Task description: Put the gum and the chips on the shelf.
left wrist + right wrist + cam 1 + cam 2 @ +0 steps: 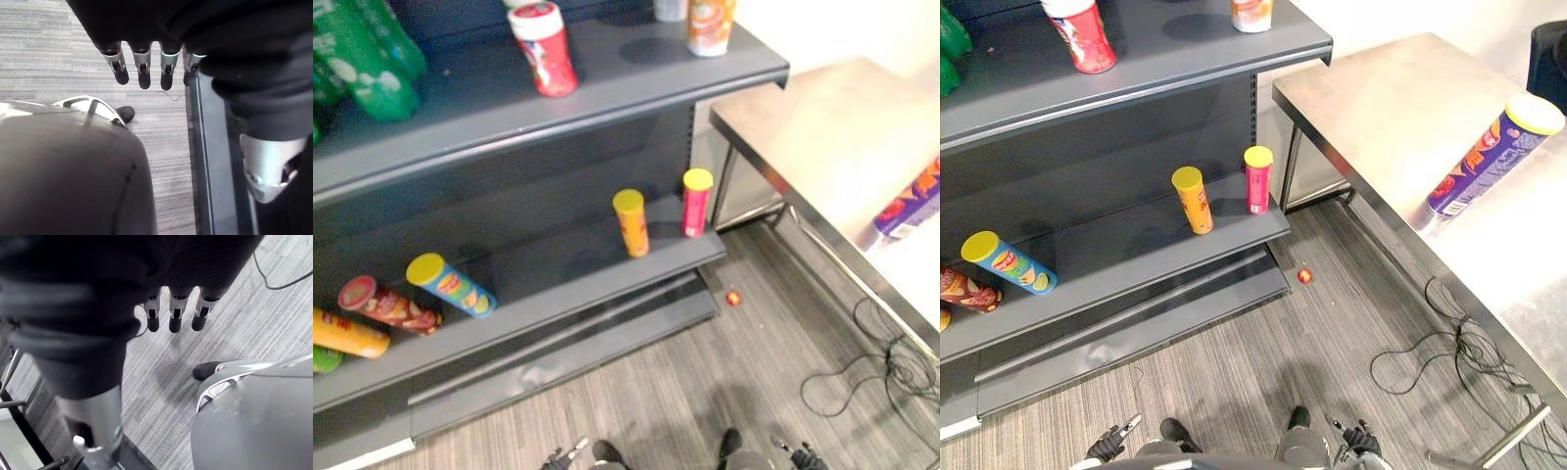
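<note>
On the steel table (1381, 98), at about 2 o'clock from the right hand (175, 316): one purple chips can (1489, 162), standing upright. Its yellow lid is on top. It stands well apart from both hands.

Right hand: low over the floor, fingers straight and spread, holding nothing.

Left hand (142, 68): low over the floor, fingers straight, empty.

Floor, at 12 o'clock from the hands, near the shelf foot: one small red item (1305, 276), too small to identify.

Grey shelf unit (1136, 83), lower tier: yellow chips can (1193, 199) and pink chips can (1257, 179), both upright and near each other. A blue chips can (1009, 262) stands upright, with its lid on top.

Upper tier: red canister (544, 47), standing.
</note>
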Robot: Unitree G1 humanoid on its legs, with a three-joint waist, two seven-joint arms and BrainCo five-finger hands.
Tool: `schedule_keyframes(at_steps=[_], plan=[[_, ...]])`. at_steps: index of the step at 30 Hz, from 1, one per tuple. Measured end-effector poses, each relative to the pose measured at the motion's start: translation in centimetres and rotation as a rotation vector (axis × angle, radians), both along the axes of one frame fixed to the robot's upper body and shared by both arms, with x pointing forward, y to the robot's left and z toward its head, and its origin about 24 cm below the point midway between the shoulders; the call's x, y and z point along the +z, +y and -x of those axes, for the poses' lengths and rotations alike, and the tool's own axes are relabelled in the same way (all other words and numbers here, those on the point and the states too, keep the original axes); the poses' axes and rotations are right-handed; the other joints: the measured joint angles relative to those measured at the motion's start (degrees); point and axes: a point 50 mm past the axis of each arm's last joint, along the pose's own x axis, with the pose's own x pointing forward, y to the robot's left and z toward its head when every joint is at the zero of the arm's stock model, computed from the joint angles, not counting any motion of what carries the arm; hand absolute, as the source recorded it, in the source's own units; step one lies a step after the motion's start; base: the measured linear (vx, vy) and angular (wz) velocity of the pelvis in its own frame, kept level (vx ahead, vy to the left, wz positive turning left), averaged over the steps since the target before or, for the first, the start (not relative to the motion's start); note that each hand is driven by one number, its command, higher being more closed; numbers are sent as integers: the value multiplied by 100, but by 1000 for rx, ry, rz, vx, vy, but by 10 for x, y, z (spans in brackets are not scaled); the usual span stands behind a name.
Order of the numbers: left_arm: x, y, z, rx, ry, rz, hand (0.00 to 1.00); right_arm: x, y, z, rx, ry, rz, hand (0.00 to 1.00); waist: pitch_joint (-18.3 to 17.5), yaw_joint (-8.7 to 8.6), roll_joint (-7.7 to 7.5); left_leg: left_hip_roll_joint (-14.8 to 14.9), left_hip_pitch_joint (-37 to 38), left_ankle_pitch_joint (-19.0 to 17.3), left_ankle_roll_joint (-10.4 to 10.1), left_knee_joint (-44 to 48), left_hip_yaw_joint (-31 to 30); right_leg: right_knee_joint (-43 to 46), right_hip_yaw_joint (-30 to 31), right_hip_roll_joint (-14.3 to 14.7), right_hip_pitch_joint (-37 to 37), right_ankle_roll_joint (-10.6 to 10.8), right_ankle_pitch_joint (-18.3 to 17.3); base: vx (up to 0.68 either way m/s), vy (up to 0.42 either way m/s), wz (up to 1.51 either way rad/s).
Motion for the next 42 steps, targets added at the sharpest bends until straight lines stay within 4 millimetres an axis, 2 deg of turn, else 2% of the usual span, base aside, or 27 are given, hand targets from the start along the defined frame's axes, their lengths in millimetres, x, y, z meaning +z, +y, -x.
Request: schedule_keyframes(at_steps=[4,6,8,9,10,11,12,13,15,17,19,20,21,22,23,24,25,26,28,33,35,36,38,41,42], plan=[[2,-4,-16,-13,-37,5,0,3,-3,-7,-47,-35,-5,0,190,-27,75,16,-26,-33,6,248,116,781,281,-176,-466,-42,-361,-3,-4,-22],[3,-5,-18,4,-44,9,0,2,0,-8,-51,-41,-15,0,235,-101,64,240,-61,-105,-9,736,115,961,386,-150,-499,-87,-524,44,-125,-35],[3,-6,-18,39,-55,20,0,2,1,-8,-53,-39,-18,0,274,-136,68,656,-103,-194,22,1521,109,1075,591,1,-489,-207,-644,36,-168,-61],[3,-8,-19,65,-66,30,0,3,-2,-6,-55,-40,-8,0,317,-133,104,951,-129,-172,56,2120,-119,1124,765,143,-435,-268,-680,19,-179,-97],[3,-12,-20,100,-79,46,0,4,-6,-4,-62,-47,5,0,322,-119,151,1110,-279,-29,264,2622,-798,1190,994,283,-430,-376,-754,30,-197,-99],[3,-14,-20,112,-86,51,0,5,-7,-3,-60,-51,12,0,324,-117,156,1140,-426,103,437,2868,-1254,1186,1110,351,-437,-398,-766,59,-158,-101],[5,-17,-26,118,-121,56,0,6,-8,-2,-56,-62,19,0,325,-109,161,1064,-788,-6,285,3298,-2069,1139,1372,432,-446,-431,-775,102,-56,-94],[6,-27,-32,124,-149,80,0,7,-14,-2,-62,-64,35,0,332,-121,229,759,-973,-510,112,3523,-2624,1065,1587,452,-443,-458,-761,104,2,-97],[7,-29,-34,125,-163,90,0,7,-11,-1,-60,-61,29,0,331,-80,232,410,-1091,-1015,155,3587,-2881,967,1906,568,-386,-556,-701,121,36,-92],[7,-30,-35,114,-170,89,0,4,-4,2,-56,-56,8,0,333,68,217,153,-1124,-1274,126,3152,-2948,875,2254,768,-222,-579,-697,184,46,-100],[8,-30,-37,110,-176,86,0,5,-2,0,-50,-67,6,0,328,92,198,-20,-1197,-1279,116,2794,-3116,880,2419,798,-205,-568,-720,163,113,-83],[8,-30,-37,108,-177,84,0,8,-2,-9,-31,-97,13,0,336,126,179,-267,-1261,-1255,123,2282,-3405,896,2702,796,-209,-494,-759,175,190,-81],[9,-30,-38,108,-178,84,0,9,-2,-11,-27,-104,15,0,336,140,178,-324,-1266,-1234,130,2135,-3500,905,2791,797,-211,-443,-759,213,281,-122],[8,-34,-37,115,-178,94,0,11,-1,-16,-9,-119,20,0,319,216,207,-494,-1167,-1030,135,1540,-3858,1015,3111,843,-250,-233,-812,140,235,-98],[8,-33,-39,126,-184,94,0,11,1,-18,-8,-123,15,0,312,239,155,-570,-1096,-1070,79,1573,-3828,1056,3278,814,-268,-171,-847,162,277,-109],[9,-28,-40,123,-186,80,0,8,10,-16,-8,-121,-8,0,210,252,40,-714,-1025,-1175,166,1564,-3740,950,3409,720,-248,-79,-782,213,330,-83],[10,-25,-40,123,-190,70,0,6,20,-13,-14,-113,-36,0,138,278,-81,-735,-1021,-1308,221,1633,-3462,756,3522,621,-201,-5,-661,179,263,-76],[10,-23,-39,130,-190,66,0,5,24,-12,-16,-110,-47,0,111,335,-123,-744,-1001,-1349,248,1642,-3321,651,3559,580,-197,-12,-591,204,322,-79],[9,-22,-38,136,-182,63,0,4,24,-13,-24,-111,-51,0,73,346,-178,-818,-915,-1411,342,1563,-2982,302,3572,467,-224,4,-200,122,260,-72],[5,-20,-30,174,-149,69,0,0,22,-7,-85,-80,-69,0,42,370,-192,-934,-690,-1445,399,1386,-2641,-167,3570,372,-219,53,304,46,137,-65],[5,-21,-29,175,-143,71,0,-2,17,-4,-132,-58,-74,0,-3,416,-144,-857,-625,-1446,403,1297,-2501,-422,3091,382,-225,69,645,-2,18,-63],[4,-23,-27,178,-135,76,0,-3,15,-1,-145,-43,-73,0,-59,446,-113,-815,-557,-1444,406,1154,-2435,-596,2456,356,-208,-18,816,-21,-32,-46],[3,-21,-25,181,-127,74,0,-5,11,7,-193,-21,-77,0,-127,492,-156,-917,-465,-1434,419,1046,-2373,-838,1724,300,-83,-45,830,-32,-35,-37],[2,-24,-23,163,-113,79,0,-6,-4,17,-241,9,-53,0,-221,489,-43,-1065,-387,-1353,472,910,-2416,-941,1679,222,-7,-40,825,-88,-20,-3],[1,-24,-21,164,-108,79,0,-5,-8,20,-275,9,-49,0,-273,487,-50,-1116,-363,-1277,485,794,-2463,-957,1647,201,-11,-52,816,-106,-9,13]])
